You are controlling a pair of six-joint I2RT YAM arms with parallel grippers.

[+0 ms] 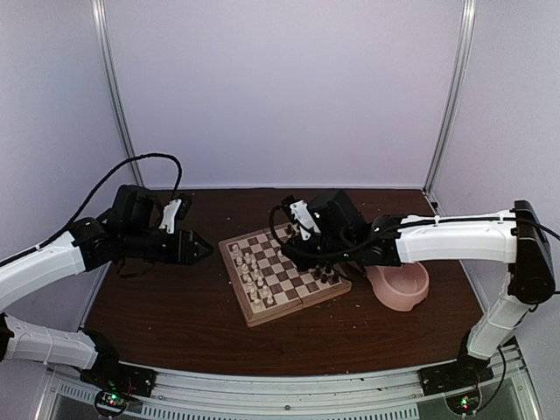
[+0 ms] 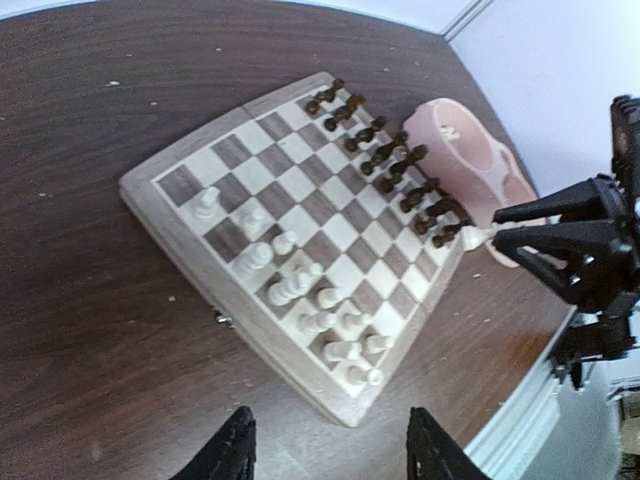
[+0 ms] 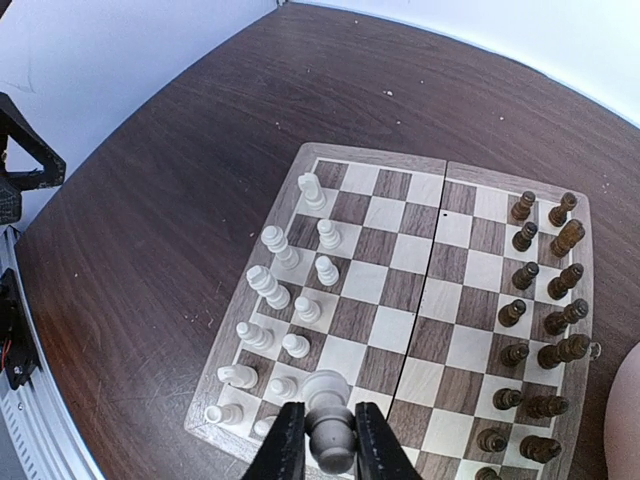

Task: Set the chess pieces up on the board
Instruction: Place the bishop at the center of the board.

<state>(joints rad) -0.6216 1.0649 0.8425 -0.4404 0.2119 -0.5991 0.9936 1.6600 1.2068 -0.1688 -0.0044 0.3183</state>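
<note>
Right gripper point(image 3: 327, 412) is clamped on one white piece point(image 3: 330, 440) — pinched between both fingers, aloft over the middle of the board point(image 3: 400, 290). We read its long axis as running roughly along the fingers, broad end pointing away from the wrist. Other white pieces point(image 3: 270, 285) stand upright along their edge, and dark pieces point(image 3: 565, 235) along theirs. Left gripper point(image 2: 330, 415) hangs left of the board — jaws apart, holding nothing.

Along the board's point(image 1: 290, 273) left edge, chess pieces point(image 1: 251, 269); beside its right edge, a bowl point(image 1: 413, 296).
</note>
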